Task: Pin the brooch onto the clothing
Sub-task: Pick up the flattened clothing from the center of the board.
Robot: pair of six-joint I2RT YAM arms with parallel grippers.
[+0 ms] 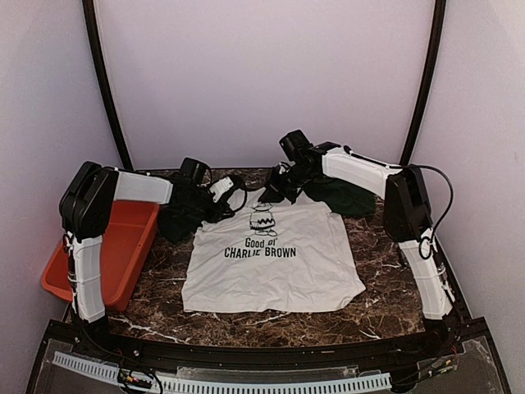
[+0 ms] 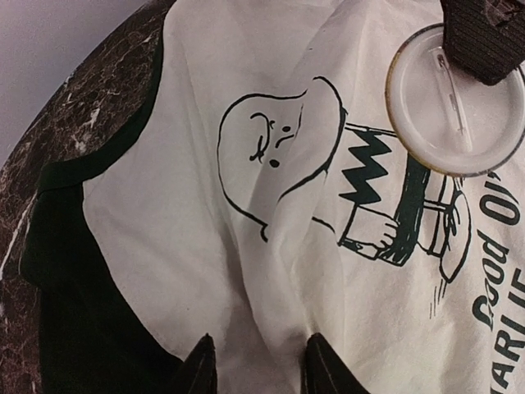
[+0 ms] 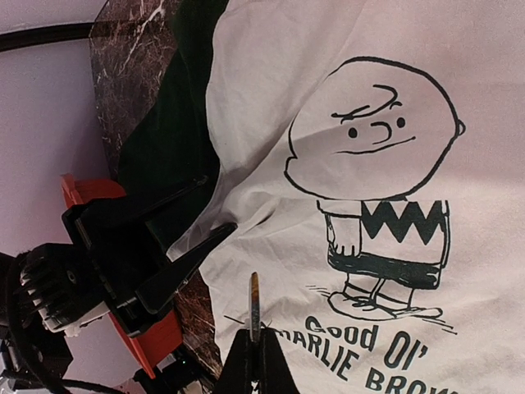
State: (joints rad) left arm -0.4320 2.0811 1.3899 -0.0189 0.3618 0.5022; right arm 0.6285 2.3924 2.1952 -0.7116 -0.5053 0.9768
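The clothing (image 1: pixel 271 267), a white T-shirt with dark green sleeves and a cartoon boy print, lies flat on the marble table (image 1: pixel 164 287). My left gripper (image 1: pixel 223 190) is at its left shoulder. In the left wrist view the left gripper (image 2: pixel 262 365) stands partly open, its tips on either side of a raised fold of white cloth (image 2: pixel 287 271). My right gripper (image 3: pixel 255 332) is shut on the round brooch (image 3: pixel 255 295), seen edge-on just above the print. The brooch's (image 2: pixel 455 103) white back and its pin face the left wrist camera.
An orange bin (image 1: pixel 123 238) stands at the table's left edge, beside the left arm. Black curved frame posts (image 1: pixel 102 82) rise at the back corners. The right arm (image 1: pixel 361 172) reaches over the shirt's right green sleeve (image 1: pixel 349 199).
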